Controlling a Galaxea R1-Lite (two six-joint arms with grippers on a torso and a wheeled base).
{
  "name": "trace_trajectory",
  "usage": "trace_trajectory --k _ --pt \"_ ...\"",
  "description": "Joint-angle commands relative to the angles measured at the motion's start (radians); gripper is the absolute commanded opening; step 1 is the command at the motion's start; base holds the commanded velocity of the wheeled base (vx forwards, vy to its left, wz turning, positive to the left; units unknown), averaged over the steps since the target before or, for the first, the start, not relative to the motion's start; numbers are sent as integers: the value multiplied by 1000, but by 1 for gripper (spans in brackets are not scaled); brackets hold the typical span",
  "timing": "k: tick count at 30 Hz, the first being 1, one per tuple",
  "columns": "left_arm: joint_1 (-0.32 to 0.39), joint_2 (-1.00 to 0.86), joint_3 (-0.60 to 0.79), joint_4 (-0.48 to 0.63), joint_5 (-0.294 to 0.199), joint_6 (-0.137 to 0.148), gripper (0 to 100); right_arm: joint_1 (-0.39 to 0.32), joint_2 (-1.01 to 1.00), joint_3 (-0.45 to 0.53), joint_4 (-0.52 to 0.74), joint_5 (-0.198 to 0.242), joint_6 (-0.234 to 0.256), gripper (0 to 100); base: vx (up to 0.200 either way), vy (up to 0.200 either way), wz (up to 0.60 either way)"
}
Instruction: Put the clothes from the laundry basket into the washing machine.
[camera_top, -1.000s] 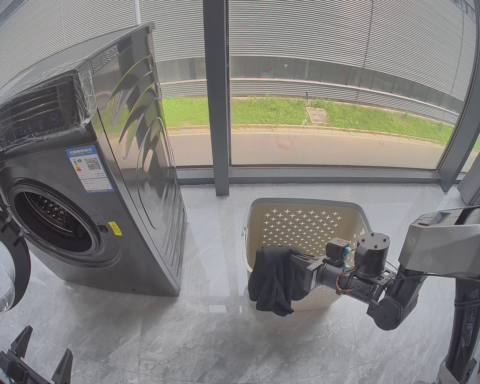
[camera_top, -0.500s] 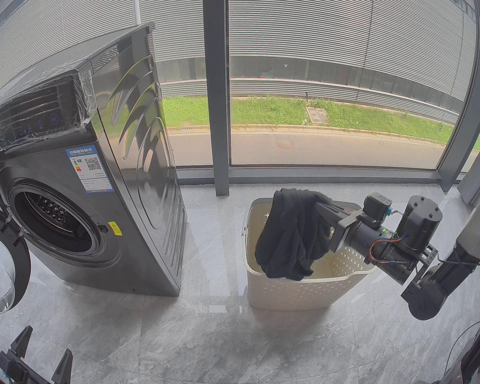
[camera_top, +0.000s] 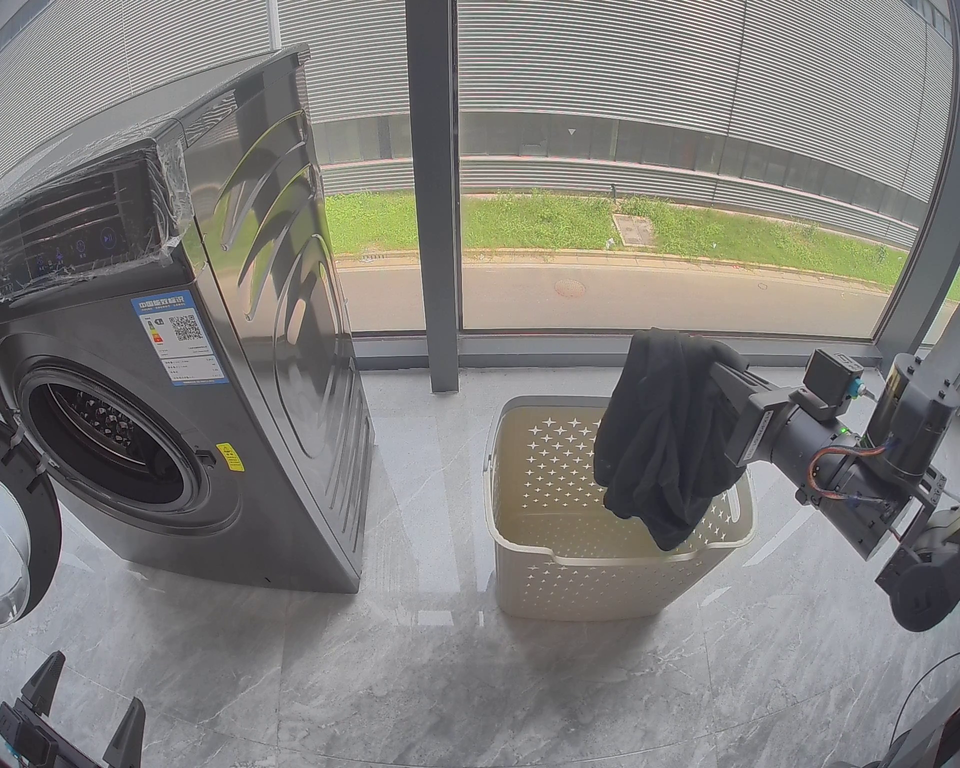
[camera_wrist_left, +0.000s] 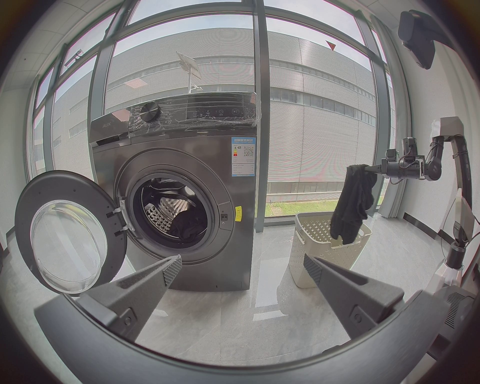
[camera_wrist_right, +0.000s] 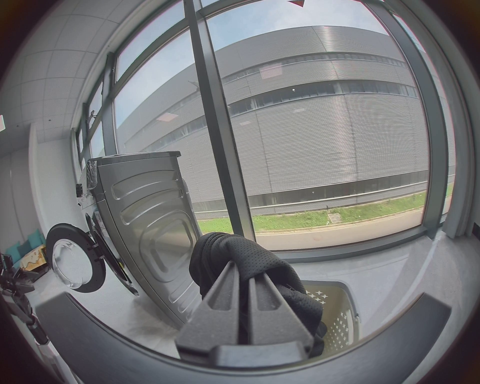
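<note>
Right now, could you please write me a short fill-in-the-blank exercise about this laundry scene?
1. The right gripper is shut on a ____ garment.
2. That garment hangs over the laundry basket, whose inside looks ____.
3. The door of the washing machine stands ____.
4. The left gripper, jaws apart, holds ____.
Missing words: black; empty; open; nothing.

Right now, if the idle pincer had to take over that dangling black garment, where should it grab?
Probably the thick folds of the black garment just below the right pincer, coming from the washing machine side: the cloth hangs loose over the laundry basket there, while the holding pincer blocks the far side.
</note>
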Motion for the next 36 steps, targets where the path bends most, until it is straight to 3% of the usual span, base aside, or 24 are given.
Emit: trace_trajectory --k 1,3,12,21,36 --pt "0 -17 18 0 0 -2 100 32 -120 -4 73 -59 0 0 0 0 0" --pt "0 -17 18 0 0 -2 100 44 -125 -5 83 -78 -2 0 0 0 0" --pt "0 -17 18 2 0 -2 100 41 -126 12 86 -89 -2 0 -200 0 0" --pt "-1 -17 18 2 0 -4 100 87 -122 12 86 -187 0 0 0 0 0" --pt "-1 -17 18 2 2 -9 100 99 -122 15 83 -187 11 0 0 200 0"
